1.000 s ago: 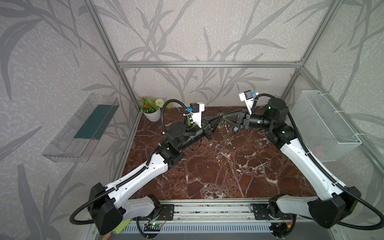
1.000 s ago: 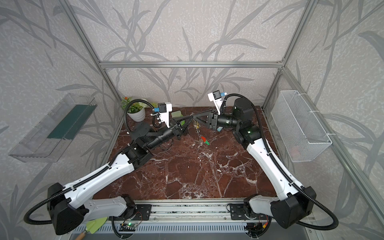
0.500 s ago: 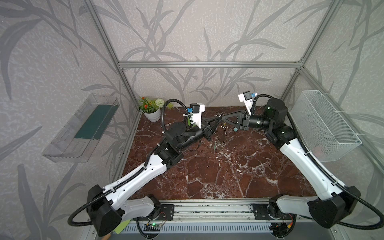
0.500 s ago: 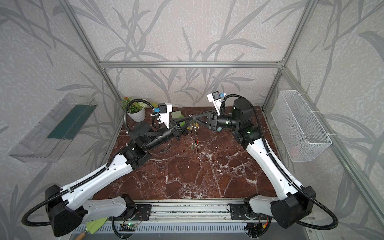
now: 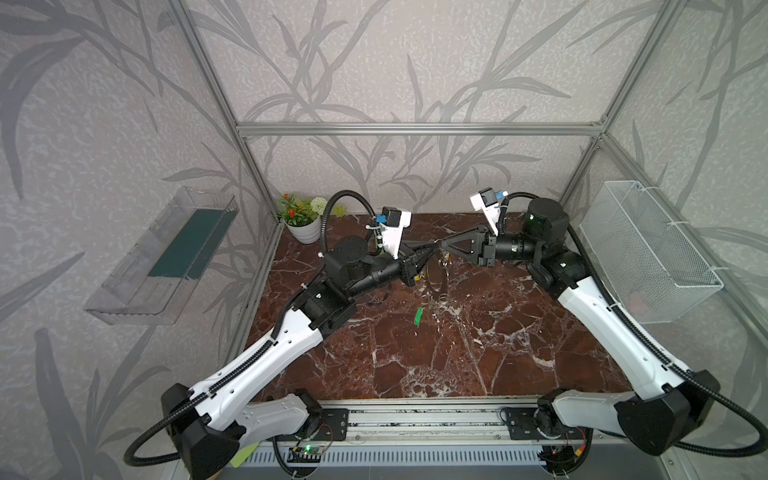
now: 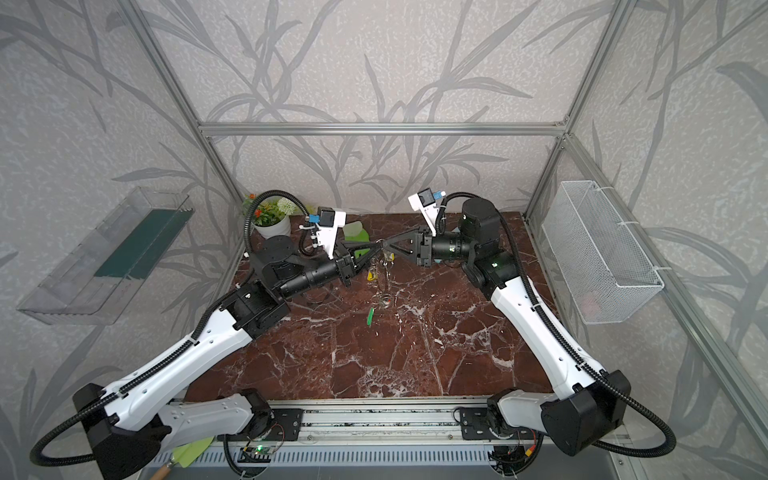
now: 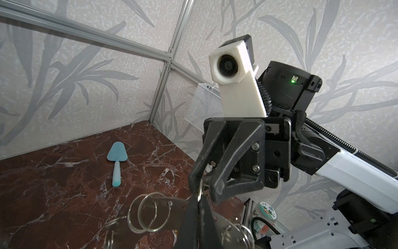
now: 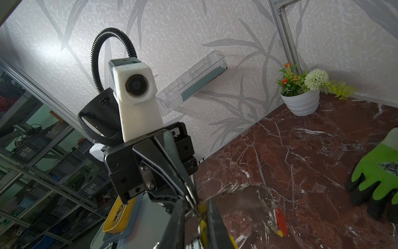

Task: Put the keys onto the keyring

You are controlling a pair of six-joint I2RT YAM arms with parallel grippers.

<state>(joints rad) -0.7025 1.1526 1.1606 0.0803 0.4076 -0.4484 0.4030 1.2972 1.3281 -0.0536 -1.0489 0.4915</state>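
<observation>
Both arms meet tip to tip, well up off the dark red marble tabletop (image 5: 457, 353). The L gripper (image 6: 374, 248) has its jaws pressed tight together on the rim of the flat grey metal keyring (image 7: 174, 208), w/ small wire loops round its edge. The keyring hangs just under that gripper's tips, clear of the table. The R gripper (image 6: 390, 246) comes in from the opposite side and its tips touch the L one's. Its jaws are nearly together, only a slit between them, pinching a small silver key w/ a yellow plastic tag (image 8: 202, 228) – the tag shows between the fingers. A second key w/ a red tag (image 8: 280, 217) dangles off the keyring just beyond the R gripper's tips, approx level w/ the yellow one. A third key w/ a green tag (image 5: 418, 315) dangles off the keyring in the air below both grippers, well apart from them – neither touches it. A green-and-black glove (image 8: 379, 179) lies on the table behind the L gripper.
</observation>
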